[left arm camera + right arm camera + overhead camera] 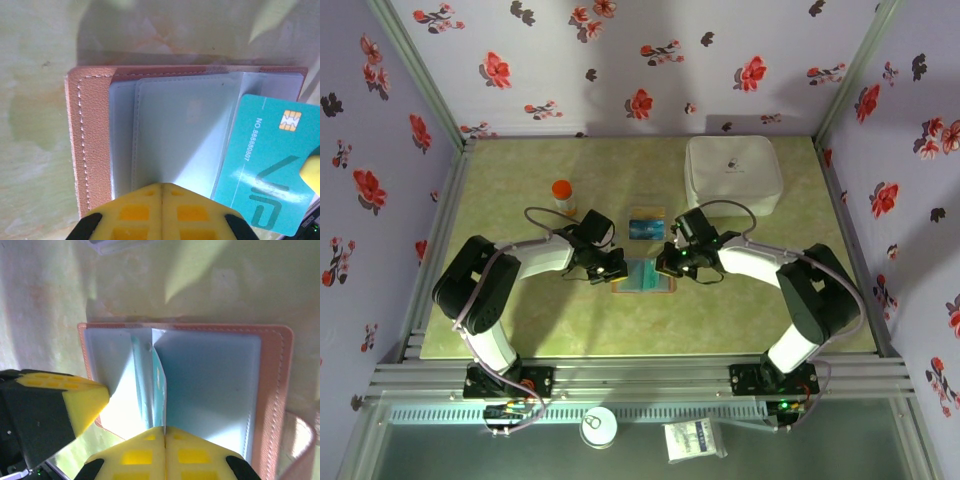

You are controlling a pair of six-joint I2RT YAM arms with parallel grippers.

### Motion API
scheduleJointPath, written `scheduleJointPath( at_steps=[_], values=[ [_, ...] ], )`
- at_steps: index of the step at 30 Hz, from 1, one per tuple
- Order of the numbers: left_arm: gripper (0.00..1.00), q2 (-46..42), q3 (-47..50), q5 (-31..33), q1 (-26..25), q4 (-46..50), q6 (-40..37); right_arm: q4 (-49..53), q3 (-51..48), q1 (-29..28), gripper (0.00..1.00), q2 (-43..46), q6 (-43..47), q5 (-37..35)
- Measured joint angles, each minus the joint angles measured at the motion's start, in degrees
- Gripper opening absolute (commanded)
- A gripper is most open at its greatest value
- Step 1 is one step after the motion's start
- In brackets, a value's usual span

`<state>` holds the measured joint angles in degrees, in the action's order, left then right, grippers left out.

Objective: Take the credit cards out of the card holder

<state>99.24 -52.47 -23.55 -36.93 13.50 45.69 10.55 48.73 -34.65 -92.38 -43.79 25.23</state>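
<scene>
at table centre, between the two arms, the card holder (645, 281) lies open and flat on the green table (520, 330), tan rim outward, pale grey-blue panels facing up.

left gripper (162, 212): yellow fingers pressed together with no gap, tips at the near edge of a clear inner sleeve. in the right wrist view one of its fingers rests on the holder's panel on that side. whether a sleeve is pinched between them cannot be told.

right gripper (164, 452): fingers closed tight on the teal card (265, 170). in the right wrist view the card stands edge-on out of the holder's fold and runs into the seam between the fingers. in the left wrist view the same card is tilted, gold chip and printed number showing, one long edge against the clear sleeve, a yellow fingertip at its far edge. whether any of it sits inside the sleeve cannot be told.

two more cards: one blue, one yellow-orange, flat on the table just beyond the holder, apart from it, touched by neither gripper.

other items: small bottle with an orange cap (562, 196) beyond the left gripper; white rounded box (733, 172) at the far right of the table, well apart from the holder.
</scene>
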Motion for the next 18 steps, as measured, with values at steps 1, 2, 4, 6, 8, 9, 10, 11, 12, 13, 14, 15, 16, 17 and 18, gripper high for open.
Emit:
scheduleJointPath(
  at_steps=[1, 2, 4, 6, 8, 9, 10, 11, 12, 13, 14, 15, 16, 17, 18],
  values=[
    [0.03, 0.0, 0.0, 0.0, 0.0, 0.0, 0.0, 0.8, 0.2, 0.0, 0.04, 0.3, 0.4, -0.1],
    [0.04, -0.2, 0.0, 0.2, 0.0, 0.1, 0.0, 1.9, 0.5, 0.0, 0.03, 0.6, 1.0, -0.4],
    [0.06, -0.6, 0.0, 0.8, 0.0, 0.4, 0.0, 3.7, 1.4, 0.1, 0.02, 1.1, 1.9, -0.9],
    [0.08, -1.4, 0.0, 1.5, 0.0, 0.6, 0.0, 5.8, 2.6, 0.2, 0.01, 1.5, 3.3, -1.3],
    [0.09, -2.5, 0.0, 2.1, 0.0, 0.8, 0.0, 7.7, 4.3, 0.2, 0.0, 1.6, 4.9, -1.7],
    [0.1, -3.1, 0.0, 2.3, 0.0, 0.8, 0.0, 8.7, 5.2, 0.2, 0.0, 1.6, 5.8, -1.9],
    [0.1, -3.6, 0.0, 2.6, 0.0, 0.8, 0.0, 9.6, 6.2, 0.2, 0.0, 1.6, 6.9, -2.2],
    [0.1, -4.0, 0.0, 2.8, 0.0, 0.8, 0.0, 10.7, 7.3, 0.2, 0.0, 1.6, 8.2, -2.4],
    [0.1, -4.4, 0.0, 3.1, 0.0, 0.9, 0.0, 11.8, 8.4, 0.2, 0.0, 1.6, 9.7, -2.5],
    [0.1, -4.7, 0.0, 3.2, 0.0, 1.0, 0.0, 12.7, 9.4, 0.2, 0.0, 1.6, 11.1, -2.6],
    [0.1, -5.0, 0.0, 3.6, 0.0, 1.2, 0.0, 13.7, 10.6, 0.2, 0.0, 1.6, 13.2, -2.6],
    [0.1, -5.4, 0.1, 3.8, 0.0, 1.3, 0.0, 15.0, 11.9, 0.2, 0.0, 1.6, 15.5, -2.6],
    [0.1, -5.9, 0.3, 4.2, 0.0, 1.4, 0.0, 16.7, 13.5, 0.2, 0.0, 1.3, 18.0, -2.6],
    [0.11, -6.3, 0.5, 4.5, 0.1, 1.4, 0.0, 18.2, 15.0, 0.2, 0.0, 0.9, 20.2, -2.6],
    [0.11, -7.0, 1.0, 5.0, 0.1, 1.4, 0.0, 19.9, 17.0, 0.2, 0.0, 0.2, 23.1, -2.6]
  ],
)
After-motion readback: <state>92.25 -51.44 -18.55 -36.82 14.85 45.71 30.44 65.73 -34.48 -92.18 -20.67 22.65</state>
